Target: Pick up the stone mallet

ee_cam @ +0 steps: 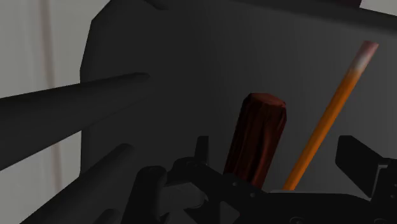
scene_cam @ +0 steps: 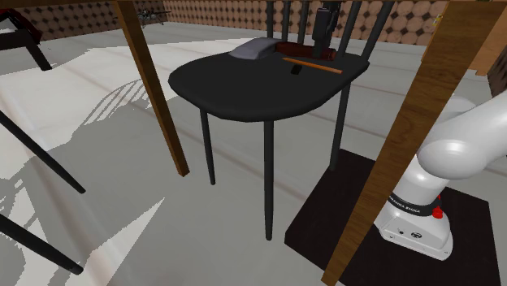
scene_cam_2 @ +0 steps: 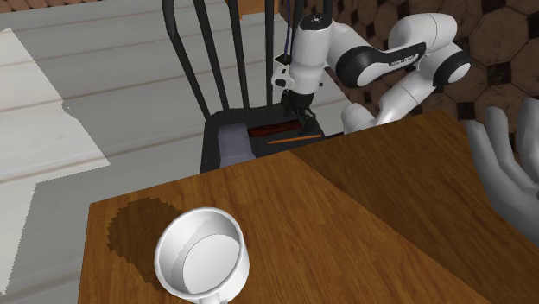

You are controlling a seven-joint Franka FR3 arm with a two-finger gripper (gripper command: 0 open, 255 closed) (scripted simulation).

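Mallet (scene_cam: 253, 50) and pencil (scene_cam: 313, 65) are seen together in the shoulder view, laid side by side at the back of a black chair seat (scene_cam: 244, 93). The mallet is shown with a grey head and a dark red-brown handle, and the pencil is orange. The black hand (scene_cam: 322, 39) is held low over the handle's far end, close to the chair's spindles (scene_cam: 284, 20). The white arm (scene_cam: 455, 150) is seen at that view's lower right, and brown wooden legs (scene_cam: 154, 97) cross the foreground. In the second exterior view a wooden desk (scene_cam_2: 345, 224) fills the foreground and a white cup (scene_cam_2: 200, 257) is set on it. Beyond its edge the arm is bent down over the chair, with the hand just above the mallet's handle. In the wrist view the fingers (ee_cam: 356, 162) are held apart, and the handle's rounded end and the pencil are framed between them. Whether either finger touches the handle cannot be told.
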